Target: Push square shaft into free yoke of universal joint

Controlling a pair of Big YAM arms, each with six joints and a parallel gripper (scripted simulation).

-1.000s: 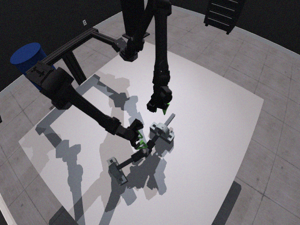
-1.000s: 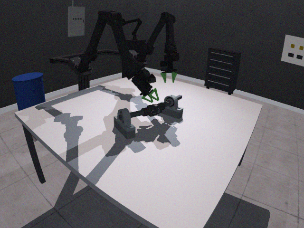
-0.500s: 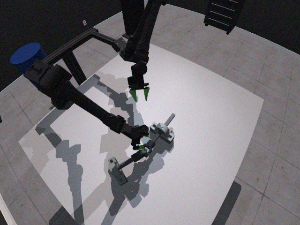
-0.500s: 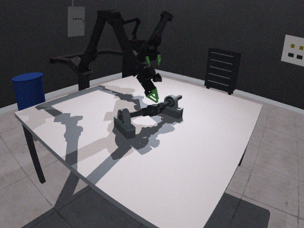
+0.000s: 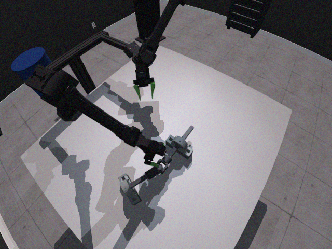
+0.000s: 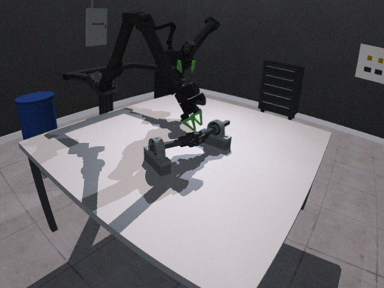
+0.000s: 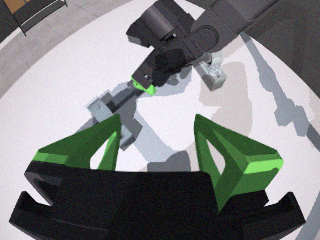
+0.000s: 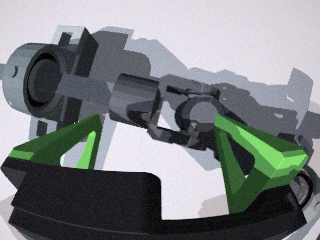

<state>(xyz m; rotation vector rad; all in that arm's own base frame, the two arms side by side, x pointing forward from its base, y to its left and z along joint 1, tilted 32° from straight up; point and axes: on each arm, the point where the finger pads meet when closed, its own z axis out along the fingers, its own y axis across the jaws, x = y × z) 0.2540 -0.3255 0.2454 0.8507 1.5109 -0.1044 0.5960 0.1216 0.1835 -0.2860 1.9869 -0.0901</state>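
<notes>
The universal joint (image 5: pixel 163 163) sits in the middle of the table between two grey bearing blocks (image 5: pixel 180 144) (image 5: pixel 128 186). The square shaft (image 5: pixel 188 132) sticks out of the far block's back side. My right gripper (image 5: pixel 156 164) is low beside the joint, open and empty. In the right wrist view the joint (image 8: pixel 194 116) lies just past my spread green fingers, with a block (image 8: pixel 47 87) at the left. My left gripper (image 5: pixel 144 91) hangs high above the table, away from the assembly, open and empty. Its wrist view (image 7: pixel 159 127) looks down on the right gripper (image 7: pixel 143 83).
A blue barrel (image 6: pixel 36 113) stands off the table's left corner. A dark drawer cabinet (image 6: pixel 280 88) stands behind the table. The black frame (image 5: pixel 80 53) that carries the arms stands along the table's far side.
</notes>
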